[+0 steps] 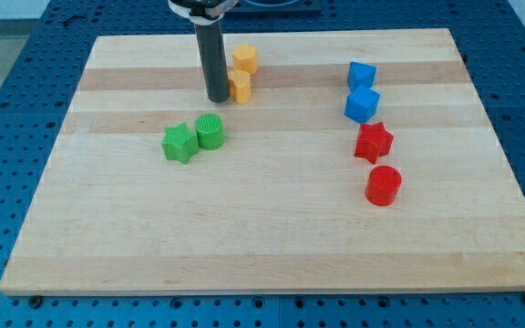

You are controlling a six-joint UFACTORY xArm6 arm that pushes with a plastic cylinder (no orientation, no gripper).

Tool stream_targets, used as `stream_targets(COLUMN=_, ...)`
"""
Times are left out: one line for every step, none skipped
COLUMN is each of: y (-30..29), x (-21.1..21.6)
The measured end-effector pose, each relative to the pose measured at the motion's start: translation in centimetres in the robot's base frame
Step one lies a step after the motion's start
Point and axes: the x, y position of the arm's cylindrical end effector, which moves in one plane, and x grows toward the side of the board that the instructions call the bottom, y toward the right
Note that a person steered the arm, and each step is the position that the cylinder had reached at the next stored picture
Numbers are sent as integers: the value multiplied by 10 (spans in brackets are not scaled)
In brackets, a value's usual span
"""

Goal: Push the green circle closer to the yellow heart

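Resting on the wooden board [272,255], my tip [218,98] touches the lower yellow block [240,87], likely the yellow heart, shape unclear; another yellow block [245,59] sits above. No claw here, only the rod. Green circle [211,131] lies below, touching the green star [180,143]. Open wood below. Blue triangle, blue cube, red star [374,141], red cylinder [383,186] line the view's right.
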Motion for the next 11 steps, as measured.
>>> stream_targets(y=0, x=-4)
stream_targets(y=1, x=-4)
stream_targets(y=1, x=-4)
stream_targets(y=-37, x=10)
stream_targets(y=-29, x=36)
stream_targets(y=14, x=72)
stream_targets(y=51, x=109)
stream_targets(y=61, x=149)
stream_targets(y=71, x=176)
stream_targets(y=47, x=209)
stream_targets(y=51, x=176)
